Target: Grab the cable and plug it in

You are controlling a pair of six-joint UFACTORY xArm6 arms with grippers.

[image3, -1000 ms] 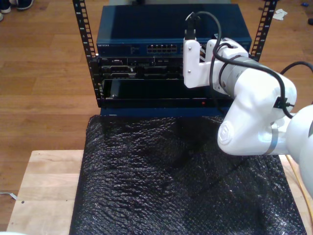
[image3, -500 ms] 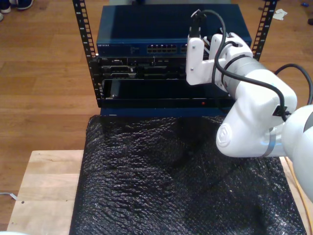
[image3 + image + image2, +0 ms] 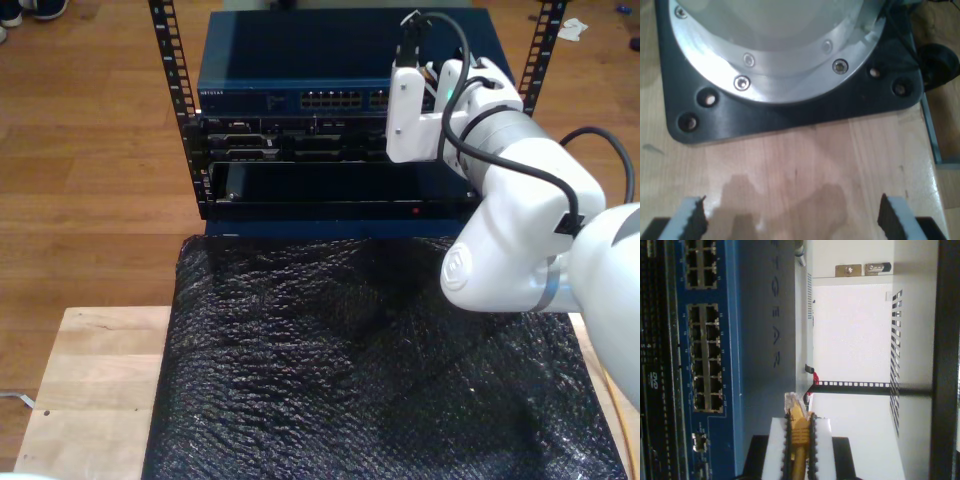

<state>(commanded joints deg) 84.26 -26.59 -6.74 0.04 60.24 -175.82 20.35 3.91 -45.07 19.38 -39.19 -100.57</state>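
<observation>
The yellow-orange cable (image 3: pixel 799 435) is pinched between the toothed pads of my second gripper (image 3: pixel 799 416), which is shut on it. Its clear plug (image 3: pixel 791 401) sticks out past the fingertips, close to the blue network switch (image 3: pixel 757 340) and level with the block of ports (image 3: pixel 705 357), though apart from them. In the exterior view my second gripper (image 3: pixel 445 78) is raised in front of the switch (image 3: pixel 260 95), towards that view's right. My first gripper (image 3: pixel 792 217) is open over bare wood with nothing between its fingers (image 3: pixel 690 217).
The switch sits in a black rack (image 3: pixel 175 90) with darker units (image 3: pixel 290 145) below it. Black bubble wrap (image 3: pixel 350 370) covers the wooden table (image 3: pixel 90 380). A black base plate (image 3: pixel 790 112) with a round metal flange lies just beyond my first gripper.
My second gripper has risen with the cable and shifted slightly toward the exterior view's right, from in front of the lower rack units up to the switch's level.
</observation>
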